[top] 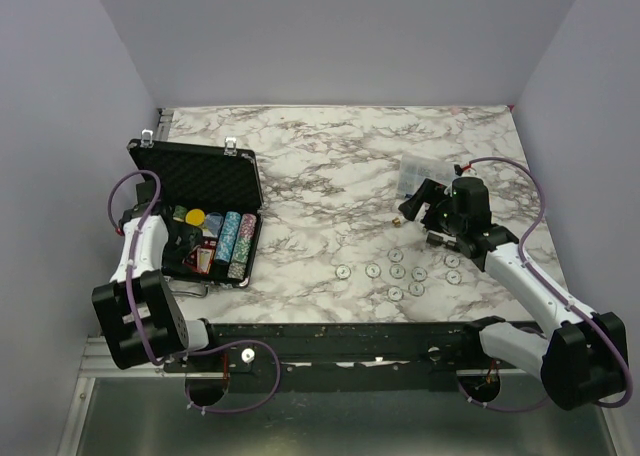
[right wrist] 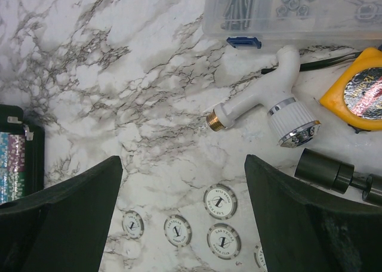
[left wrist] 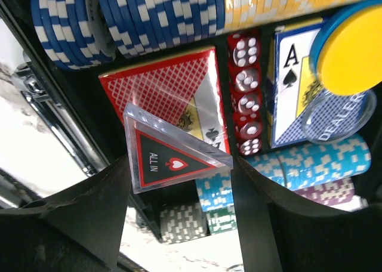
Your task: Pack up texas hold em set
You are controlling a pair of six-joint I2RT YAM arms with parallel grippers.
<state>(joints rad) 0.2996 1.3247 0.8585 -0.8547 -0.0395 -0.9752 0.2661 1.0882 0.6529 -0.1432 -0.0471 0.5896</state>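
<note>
The black case (top: 200,176) lies open at the left, with rows of coloured chips (top: 232,238) in its tray. My left gripper (top: 195,251) hangs over that tray. In the left wrist view my left gripper (left wrist: 179,167) is shut on a clear triangular "ALL IN" marker (left wrist: 170,158), held above the red card box (left wrist: 173,93), beside red dice (left wrist: 248,93) and blue chips (left wrist: 149,15). Several white round chips (top: 397,272) lie loose on the marble. My right gripper (top: 418,208) hovers open over those white round chips (right wrist: 220,201), with nothing between the fingers of my right gripper (right wrist: 184,164).
A clear compartment box (right wrist: 286,9) holding screws, a white spray head (right wrist: 262,96), an orange tape measure (right wrist: 358,87) and a black tool (right wrist: 334,173) crowd the space beyond my right gripper. A yellow disc (left wrist: 352,51) and a dealer button (left wrist: 337,120) rest in the case.
</note>
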